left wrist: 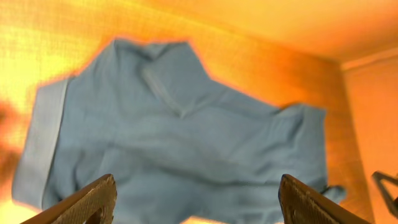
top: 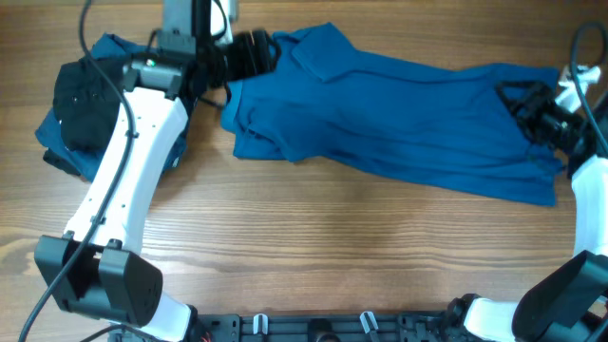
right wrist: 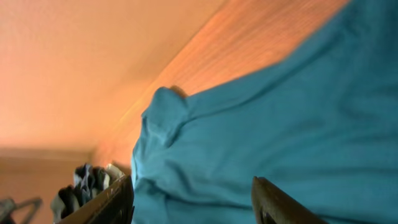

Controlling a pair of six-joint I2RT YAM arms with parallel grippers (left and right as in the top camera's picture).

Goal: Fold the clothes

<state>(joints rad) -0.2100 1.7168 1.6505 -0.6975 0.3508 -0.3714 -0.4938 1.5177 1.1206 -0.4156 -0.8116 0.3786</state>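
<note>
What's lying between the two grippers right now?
Overhead, the blue polo shirt fills the stretch between the left gripper and the right gripper, spread across the wooden table.

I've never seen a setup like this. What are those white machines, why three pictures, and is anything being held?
Those are two robot arms, the left arm and the right arm, at a wooden table. The wide picture comes from a camera overhead. The other two come from a small camera on each wrist, looking past that arm's own fingers. A blue polo shirt lies spread on the table. Beside the left arm, a black garment sits on darker blue clothes. The left end effector is open over the collar end, and the right end effector is open at the opposite end. Neither visibly grips anything.
</note>
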